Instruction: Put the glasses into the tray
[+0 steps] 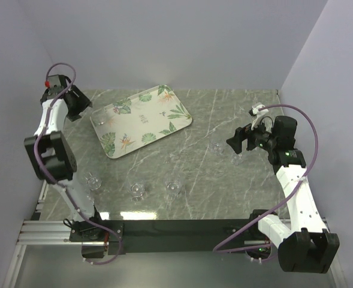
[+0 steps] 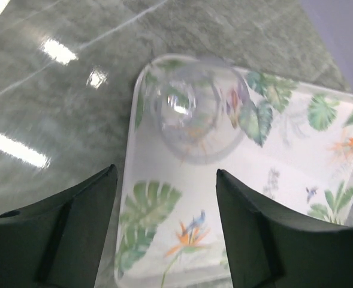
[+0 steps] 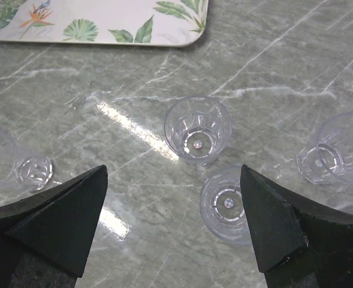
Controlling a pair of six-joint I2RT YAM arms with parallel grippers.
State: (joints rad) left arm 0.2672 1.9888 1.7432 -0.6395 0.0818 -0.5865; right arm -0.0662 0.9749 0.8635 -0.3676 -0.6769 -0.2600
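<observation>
1. A grey-green marbled table [image 1: 224, 114] stood between pale lilac walls [image 1: 182, 42], with bright light reflected off its top.
2. The tray [image 1: 141, 120] lay at the far left of the table, set at an angle and well apart from the right arm.
3. One glass [image 2: 197, 111] sat inside the tray, in the corner nearest the left arm. It was blurred in the left wrist view, so I could not tell whether it stood upright.
4. The left claw [image 2: 165, 174] hung over that corner, spread wide with nothing between its fingers. The glass lay just beyond the tips.
5. The other glasses [image 1: 138, 190] were loose on the table: three in a row near the front edge and more right of centre.
6. The right claw [image 3: 173, 171] hovered above the right-hand group, wide open and empty. One glass [image 3: 197, 129] and a second [image 3: 227, 204] stood close together in the gap between its fingers, on the table below.
7. The right wrist view also showed a third glass [image 3: 335, 150] off to the side. The overhead view, partly blocked by the arm, showed only two clearly there.
8. Only the overhead view showed both arms and the whole layout at once.
</observation>
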